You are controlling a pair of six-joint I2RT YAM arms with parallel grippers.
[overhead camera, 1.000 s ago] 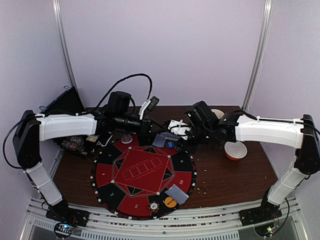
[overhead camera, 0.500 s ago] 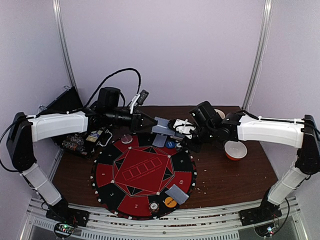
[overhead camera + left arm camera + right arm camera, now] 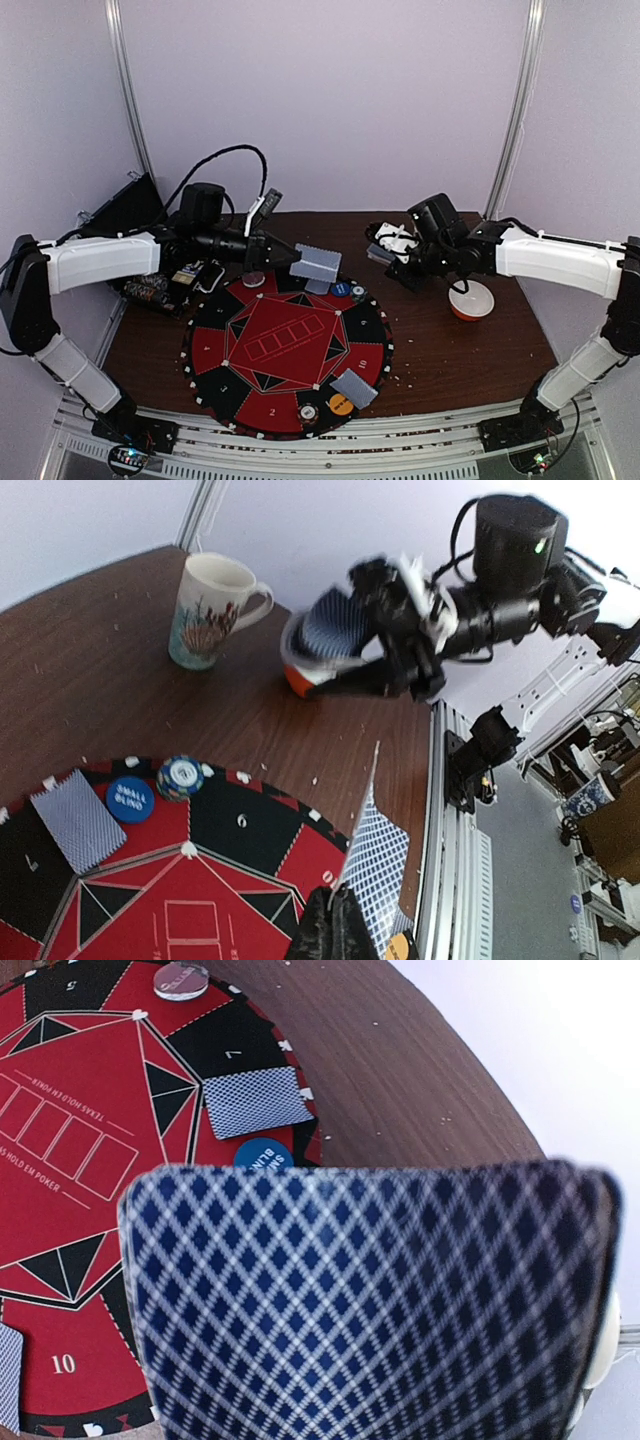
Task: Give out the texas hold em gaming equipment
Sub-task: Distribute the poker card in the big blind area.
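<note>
The round red-and-black hold'em mat (image 3: pixel 285 340) carries a face-down card (image 3: pixel 354 387) at seat 10 beside an orange chip (image 3: pixel 341 405) and a whitish chip (image 3: pixel 309 412). Another card (image 3: pixel 72 820) lies at seat 7 next to the blue small-blind chip (image 3: pixel 131 798) and a blue-white chip (image 3: pixel 180 777). A clear chip (image 3: pixel 254 278) rests at the mat's far edge. My left gripper (image 3: pixel 293 257) is shut on one card (image 3: pixel 318 262), held above the far side of the mat. My right gripper (image 3: pixel 392 256) is shut on the deck (image 3: pixel 370 1310), raised to the right of the mat.
A white patterned mug (image 3: pixel 208 610) and a white-and-orange bowl (image 3: pixel 470 300) stand on the brown table to the right of the mat. An open black case with poker gear lies at the left. The rail (image 3: pixel 455 860) runs along the near edge.
The two grippers met over the far side of the mat, then parted. The left one moved left holding a card; the right one drew back right with the deck.
</note>
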